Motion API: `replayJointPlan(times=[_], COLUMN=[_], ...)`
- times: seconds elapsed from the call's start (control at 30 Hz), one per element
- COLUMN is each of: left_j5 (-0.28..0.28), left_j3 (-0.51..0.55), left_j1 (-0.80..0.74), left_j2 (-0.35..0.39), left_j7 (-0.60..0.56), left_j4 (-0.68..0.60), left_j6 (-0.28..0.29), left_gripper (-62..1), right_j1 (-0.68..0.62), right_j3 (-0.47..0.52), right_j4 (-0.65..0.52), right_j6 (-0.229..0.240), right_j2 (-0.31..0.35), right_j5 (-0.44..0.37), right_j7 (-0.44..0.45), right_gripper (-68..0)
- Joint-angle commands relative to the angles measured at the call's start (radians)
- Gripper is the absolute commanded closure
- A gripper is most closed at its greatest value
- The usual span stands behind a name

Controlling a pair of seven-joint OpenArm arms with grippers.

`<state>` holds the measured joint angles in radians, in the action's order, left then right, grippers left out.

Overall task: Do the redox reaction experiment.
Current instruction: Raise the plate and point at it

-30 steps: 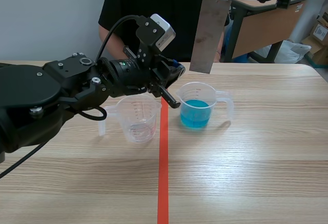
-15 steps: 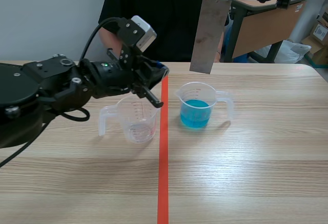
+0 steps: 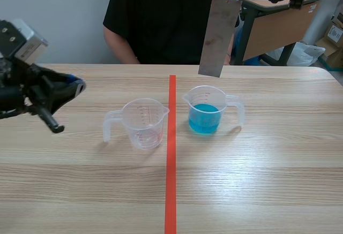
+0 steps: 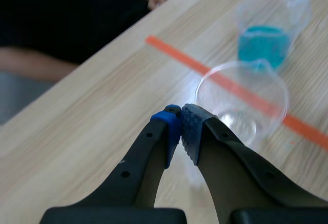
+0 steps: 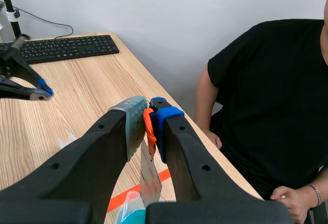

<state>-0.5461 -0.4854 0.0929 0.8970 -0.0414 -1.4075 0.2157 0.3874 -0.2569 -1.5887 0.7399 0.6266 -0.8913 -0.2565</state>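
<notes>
A light wooden table (image 3: pixel 257 180) carries an orange-red tape line (image 3: pixel 170 180) running down its middle. Just to the left of the line stands an empty clear plastic measuring cup with a handle (image 3: pixel 142 122). Just to its right stands a matching clear cup part-filled with bright blue liquid (image 3: pixel 206 111).

The left gripper (image 4: pixel 180 121) has pulled away. A second ago its arm stretched across the empty cup, with the fingertips near the rim of the blue cup. Half a second ago it was over the empty cup. Now it sits at the far left edge of the table, well apart from both cups, its two pads pressed together and holding nothing. Neither cup has shifted.

A dull grey rectangular metal plate (image 3: pixel 218 37) hangs upright in the air, above and slightly behind the blue cup, exactly where it hung before and not yet touching the liquid. The right gripper (image 5: pixel 146 112) is closed on a small orange tab (image 5: pixel 148 126) at the plate's top edge.

A person in a black T-shirt (image 3: pixel 161 20) sits across the table.

With the left arm withdrawn, the space around the blue cup seems clear, and lowering the plate into the blue liquid looks like the next step.
</notes>
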Motion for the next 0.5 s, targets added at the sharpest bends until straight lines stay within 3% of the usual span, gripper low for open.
replayJointPlan(times=[0.0, 0.13, 0.3, 0.47], left_j5=[-0.013, -0.013, -0.012, -0.012], left_j3=[0.045, 0.186, 0.377, 0.539], left_j1=[-0.074, -0.290, -0.591, -0.854], left_j2=[0.014, 0.047, 0.048, -0.002], left_j7=[-0.022, -0.042, -0.064, -0.094], left_j4=[0.005, 0.005, 0.005, 0.006], left_j6=[-0.010, -0.047, -0.049, -0.050], left_gripper=[-3.2, -3.2, -3.1, -3.1], right_j1=[0.027, 0.027, 0.027, 0.027], right_j3=[0.016, 0.016, 0.016, 0.016], right_j4=[-0.012, -0.012, -0.012, -0.012], right_j6=[0.006, 0.006, 0.006, 0.006], right_j2=[0.016, 0.016, 0.016, 0.016], right_j5=[-0.018, -0.018, -0.018, -0.018], right_j7=[0.015, 0.015, 0.015, 0.014], right_gripper=[-1.7, -1.7, -1.7, -1.7])
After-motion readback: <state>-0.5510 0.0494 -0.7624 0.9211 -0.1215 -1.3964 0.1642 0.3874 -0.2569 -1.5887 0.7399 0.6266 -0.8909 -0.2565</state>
